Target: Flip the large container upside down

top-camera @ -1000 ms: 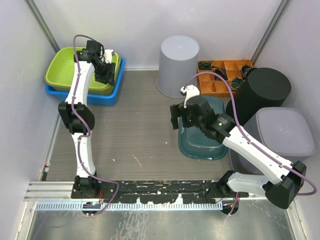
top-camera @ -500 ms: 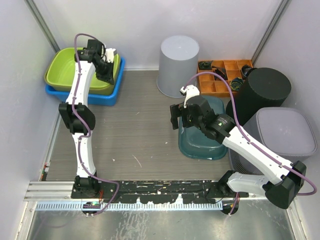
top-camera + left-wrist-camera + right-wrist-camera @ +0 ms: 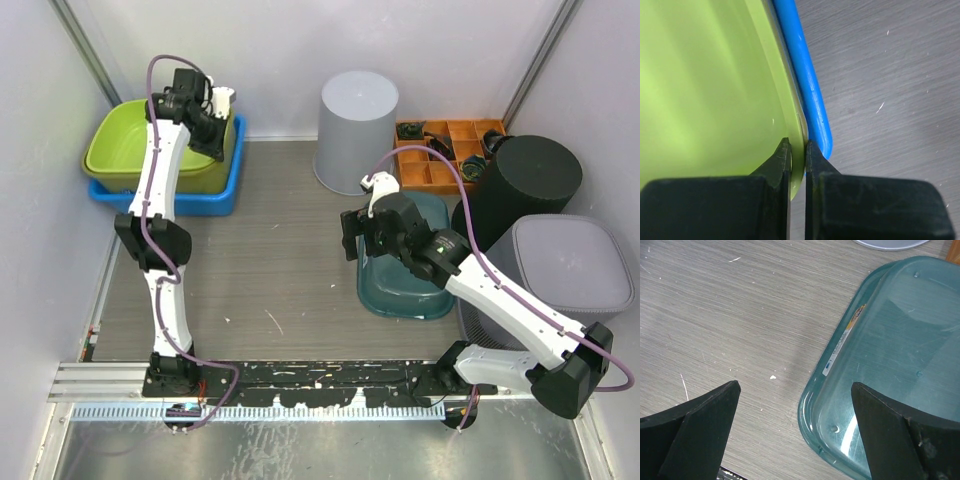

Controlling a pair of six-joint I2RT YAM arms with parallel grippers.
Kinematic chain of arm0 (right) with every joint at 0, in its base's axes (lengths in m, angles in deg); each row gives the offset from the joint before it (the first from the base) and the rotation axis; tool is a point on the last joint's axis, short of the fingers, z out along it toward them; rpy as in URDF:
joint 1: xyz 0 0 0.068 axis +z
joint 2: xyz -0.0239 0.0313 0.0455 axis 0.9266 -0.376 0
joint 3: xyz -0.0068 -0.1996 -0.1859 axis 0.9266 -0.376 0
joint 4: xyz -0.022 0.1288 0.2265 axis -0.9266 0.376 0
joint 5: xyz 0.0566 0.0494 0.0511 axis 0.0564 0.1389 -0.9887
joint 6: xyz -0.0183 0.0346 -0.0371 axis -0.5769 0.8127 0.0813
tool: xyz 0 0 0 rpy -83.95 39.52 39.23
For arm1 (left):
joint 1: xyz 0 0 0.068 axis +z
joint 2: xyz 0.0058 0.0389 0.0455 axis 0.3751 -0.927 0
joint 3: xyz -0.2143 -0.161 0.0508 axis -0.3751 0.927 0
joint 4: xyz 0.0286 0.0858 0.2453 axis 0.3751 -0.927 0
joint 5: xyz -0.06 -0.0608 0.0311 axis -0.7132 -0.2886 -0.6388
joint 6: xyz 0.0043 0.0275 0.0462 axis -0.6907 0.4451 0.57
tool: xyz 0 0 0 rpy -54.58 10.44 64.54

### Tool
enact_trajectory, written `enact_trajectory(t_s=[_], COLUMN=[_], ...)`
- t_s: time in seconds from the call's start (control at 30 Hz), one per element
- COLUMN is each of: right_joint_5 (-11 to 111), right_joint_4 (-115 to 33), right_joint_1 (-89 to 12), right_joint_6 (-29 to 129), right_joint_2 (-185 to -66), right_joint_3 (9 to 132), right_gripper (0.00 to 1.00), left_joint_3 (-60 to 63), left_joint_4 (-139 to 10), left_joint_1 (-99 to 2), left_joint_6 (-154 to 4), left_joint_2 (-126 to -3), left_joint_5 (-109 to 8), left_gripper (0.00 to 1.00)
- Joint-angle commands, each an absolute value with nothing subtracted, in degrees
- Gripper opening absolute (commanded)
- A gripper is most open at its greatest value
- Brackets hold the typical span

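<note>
A lime green basin (image 3: 135, 150) sits nested in a blue tray (image 3: 190, 200) at the back left. My left gripper (image 3: 213, 135) is shut on the basin's right rim, and the basin looks tilted with that side raised. In the left wrist view the gripper (image 3: 796, 146) pinches the green wall (image 3: 715, 90), with the blue tray's rim (image 3: 810, 95) just outside it. My right gripper (image 3: 352, 235) is open and empty at the left edge of a teal container (image 3: 405, 290). In the right wrist view the gripper (image 3: 795, 385) hovers above the teal container's corner (image 3: 890, 355), which appears bottom up.
An upturned grey bucket (image 3: 357, 130) stands at the back centre. An orange compartment box (image 3: 445, 150) with small parts, a black bucket (image 3: 525, 185) and a grey bin (image 3: 560, 270) crowd the right side. Walls close in on the left, back and right.
My left gripper has risen and moved back, now gripping the green basin's rim. The basin has shifted left and tilted, showing more blue tray. The right arm has not moved.
</note>
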State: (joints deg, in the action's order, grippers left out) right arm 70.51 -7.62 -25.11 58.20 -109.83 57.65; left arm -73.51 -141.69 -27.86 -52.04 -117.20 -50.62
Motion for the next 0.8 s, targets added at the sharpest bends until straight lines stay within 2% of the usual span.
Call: enact_trajectory(t_s=[0.0, 0.17, 0.37, 0.57, 0.77], right_joint_5=[70.23, 70.26, 68.04, 67.89, 67.78], right_joint_4=[-10.11, -10.37, -10.31, -9.90, -10.14], right_joint_1=[-24.85, -24.90, -24.85, -24.85, -24.85], right_joint_6=[57.79, 57.96, 58.27, 58.27, 58.45], right_joint_2=[-108.82, -108.98, -109.28, -109.17, -110.01], right_joint_3=[57.63, 57.40, 57.15, 57.04, 56.82], right_gripper=[1.00, 1.00, 1.00, 1.00, 1.00], left_joint_3=[-72.70, -70.98, -65.11, -66.77, -65.92], left_joint_4=[-136.55, -142.64, -141.35, -142.35, -136.94], left_joint_1=[-30.61, -31.45, -31.44, -31.44, -31.79], left_joint_6=[-46.47, -45.22, -46.06, -46.42, -44.91], left_joint_2=[-102.67, -102.60, -101.21, -102.81, -103.09], left_joint_5=[-42.86, -44.89, -45.20, -45.00, -33.40], left_gripper=[0.00, 0.00, 0.00, 0.00, 0.00])
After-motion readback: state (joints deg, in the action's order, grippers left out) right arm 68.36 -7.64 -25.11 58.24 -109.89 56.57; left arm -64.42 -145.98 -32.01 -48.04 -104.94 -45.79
